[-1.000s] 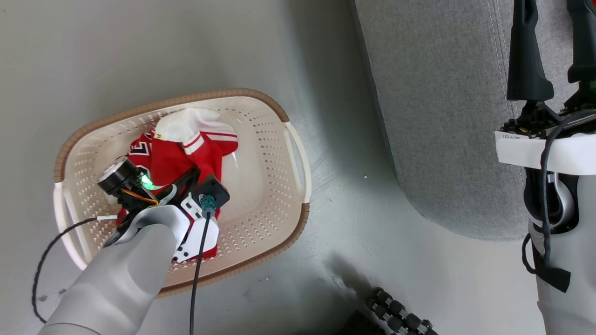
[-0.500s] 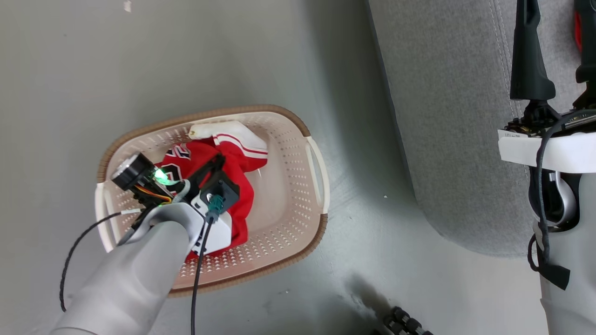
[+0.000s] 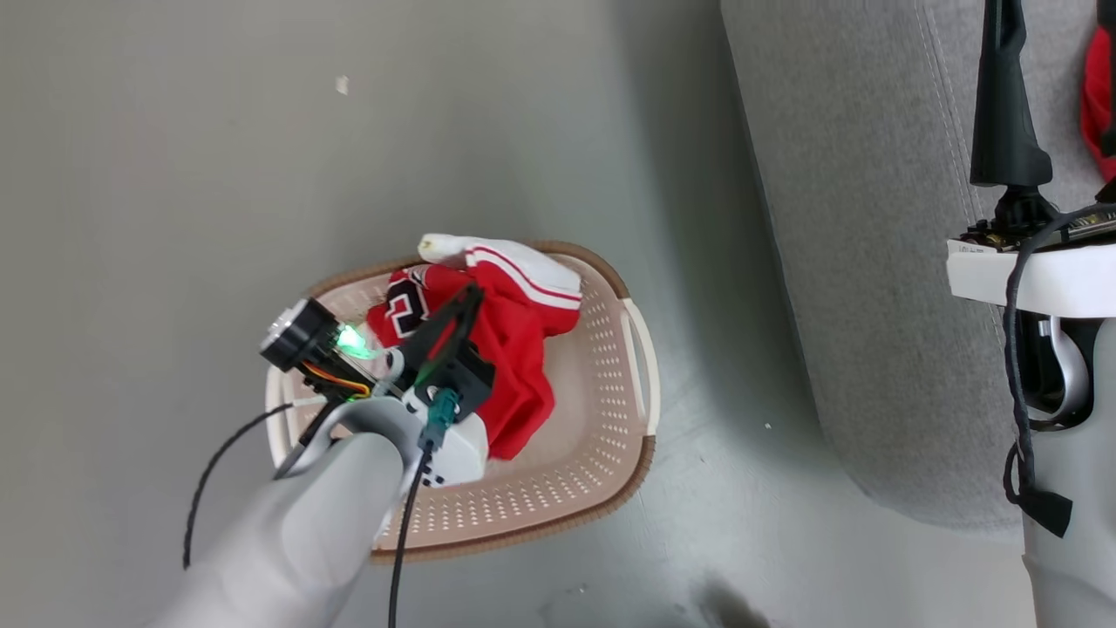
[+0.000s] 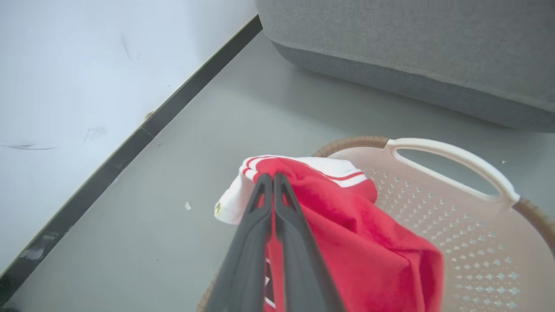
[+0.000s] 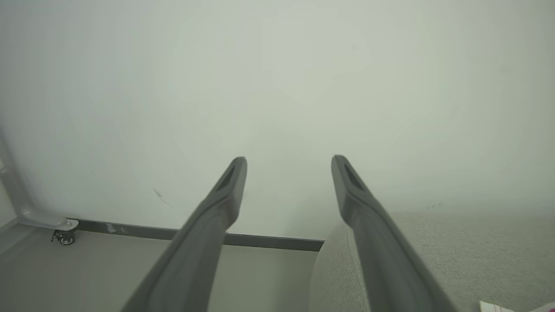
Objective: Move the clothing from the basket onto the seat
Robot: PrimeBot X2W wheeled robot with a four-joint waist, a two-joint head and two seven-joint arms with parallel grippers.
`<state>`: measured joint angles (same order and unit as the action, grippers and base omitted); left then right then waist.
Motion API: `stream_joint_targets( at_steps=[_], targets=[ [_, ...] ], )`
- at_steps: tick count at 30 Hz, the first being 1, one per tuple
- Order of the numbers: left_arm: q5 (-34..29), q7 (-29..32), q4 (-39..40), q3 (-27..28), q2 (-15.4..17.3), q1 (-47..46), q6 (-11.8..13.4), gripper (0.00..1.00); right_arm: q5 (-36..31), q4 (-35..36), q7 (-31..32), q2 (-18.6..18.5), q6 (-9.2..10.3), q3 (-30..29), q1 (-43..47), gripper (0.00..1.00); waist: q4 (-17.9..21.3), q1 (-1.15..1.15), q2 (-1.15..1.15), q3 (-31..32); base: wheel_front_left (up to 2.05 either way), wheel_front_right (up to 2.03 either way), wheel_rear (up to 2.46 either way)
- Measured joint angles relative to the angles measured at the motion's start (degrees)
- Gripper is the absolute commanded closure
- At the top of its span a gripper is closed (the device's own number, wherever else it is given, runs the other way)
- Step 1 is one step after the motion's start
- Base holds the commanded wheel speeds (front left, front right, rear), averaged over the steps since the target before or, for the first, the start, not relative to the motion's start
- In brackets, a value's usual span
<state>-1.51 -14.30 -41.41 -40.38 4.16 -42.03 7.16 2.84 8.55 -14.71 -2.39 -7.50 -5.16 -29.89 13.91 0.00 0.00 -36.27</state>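
- The left gripper, clamped together on the clothing, should lift straight until fabric clears the basket.
- Next comes a swing to the seat; the right gripper stands apart, empty.

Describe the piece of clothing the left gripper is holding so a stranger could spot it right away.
Find the big light-grey sofa; on the floor to its left stands a cream perforated basket with a brown rim. Over that basket hangs the clothing, a red bundle pinched in the shut jaws of the left gripper. Its white, red-striped sleeve marks it out.
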Motion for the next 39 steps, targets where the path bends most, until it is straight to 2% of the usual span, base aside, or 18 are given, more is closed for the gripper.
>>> stream_joint_targets(
  at_steps=[9,19,28,39],
  targets=[
    [0.75,0.0,10.6,-1.57,0.0,5.07,-0.1,1.0,-2.34,-0.77,0.0,-1.11,0.0,-1.51,0.54,0.0,-3.38,0.0,0.0,5.84,0.0,0.0,0.0],
    [2.14,0.0,18.14,-2.18,1.62,10.67,-0.25,1.0,-2.93,-1.82,0.0,-1.54,0.0,-2.78,4.5,0.0,-6.42,0.0,0.0,11.9,0.0,0.0,0.0],
    [3.01,-0.02,22.79,-2.54,2.89,14.13,-0.34,1.0,-3.54,-2.11,0.0,-1.67,0.0,-3.54,8.86,0.0,-8.44,0.0,0.0,17.23,0.0,0.0,0.0],
    [5.84,-0.14,24.37,-2.87,3.0,16.95,-1.86,1.0,-4.07,-2.38,0.0,-1.69,0.0,-4.23,13.6,0.0,-9.81,-0.01,0.0,22.67,0.0,0.0,0.0]
  ],
)
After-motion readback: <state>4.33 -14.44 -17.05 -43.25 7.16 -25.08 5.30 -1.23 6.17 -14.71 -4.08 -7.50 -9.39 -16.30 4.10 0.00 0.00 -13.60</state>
